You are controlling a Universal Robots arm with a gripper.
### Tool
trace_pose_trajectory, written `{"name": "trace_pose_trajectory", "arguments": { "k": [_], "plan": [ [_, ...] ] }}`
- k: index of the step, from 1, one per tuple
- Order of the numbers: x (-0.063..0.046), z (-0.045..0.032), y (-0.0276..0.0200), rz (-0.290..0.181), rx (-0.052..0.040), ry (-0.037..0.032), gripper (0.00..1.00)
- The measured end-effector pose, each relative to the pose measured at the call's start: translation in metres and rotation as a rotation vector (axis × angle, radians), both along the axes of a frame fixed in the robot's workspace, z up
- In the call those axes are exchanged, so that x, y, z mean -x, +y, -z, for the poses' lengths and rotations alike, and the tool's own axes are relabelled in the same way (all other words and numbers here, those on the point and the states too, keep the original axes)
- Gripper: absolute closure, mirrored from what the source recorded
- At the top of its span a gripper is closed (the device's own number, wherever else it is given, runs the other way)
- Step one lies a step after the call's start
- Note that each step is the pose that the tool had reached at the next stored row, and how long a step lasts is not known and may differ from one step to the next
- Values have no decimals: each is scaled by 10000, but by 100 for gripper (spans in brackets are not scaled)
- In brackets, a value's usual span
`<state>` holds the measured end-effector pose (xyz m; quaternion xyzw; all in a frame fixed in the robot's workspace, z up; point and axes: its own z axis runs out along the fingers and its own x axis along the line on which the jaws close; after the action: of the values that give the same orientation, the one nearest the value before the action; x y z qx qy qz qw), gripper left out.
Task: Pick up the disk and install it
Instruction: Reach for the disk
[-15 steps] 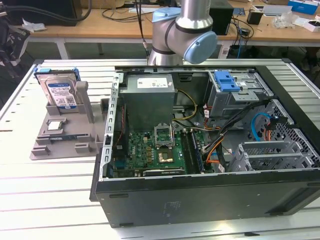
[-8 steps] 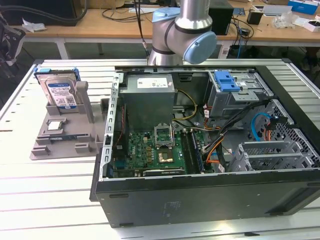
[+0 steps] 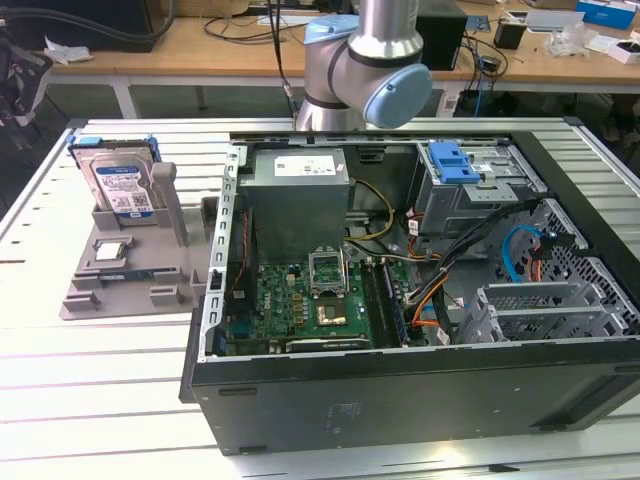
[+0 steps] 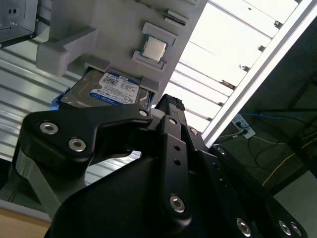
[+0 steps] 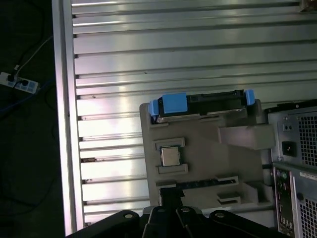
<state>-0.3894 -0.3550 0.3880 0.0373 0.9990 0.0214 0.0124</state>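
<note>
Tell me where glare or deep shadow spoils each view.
In the second wrist view the table slats burn out to white, while the disk is dimmer, its label plain. In the first wrist view the slats carry bright streaks and the floor beside them is dark. The exterior view is evenly lit, with mild sheen on the near slats.

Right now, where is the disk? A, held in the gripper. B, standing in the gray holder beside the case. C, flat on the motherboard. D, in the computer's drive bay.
B: the disk stands in the gray holder at the exterior view's left of the computer case.
</note>
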Motion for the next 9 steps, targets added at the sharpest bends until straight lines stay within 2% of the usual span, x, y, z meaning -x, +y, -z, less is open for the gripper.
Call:
{"name": "trace_pose_trajectory", "arguments": {
  "k": [3,5,7,9],
  "plan": [
    [-1,4,70,-2,4,-3,89],
    [0,6,154,-3,10,-1,89],
    [-1,6,214,-4,16,-2,89],
    [-1,6,215,-4,16,-1,89]
  ]
}}
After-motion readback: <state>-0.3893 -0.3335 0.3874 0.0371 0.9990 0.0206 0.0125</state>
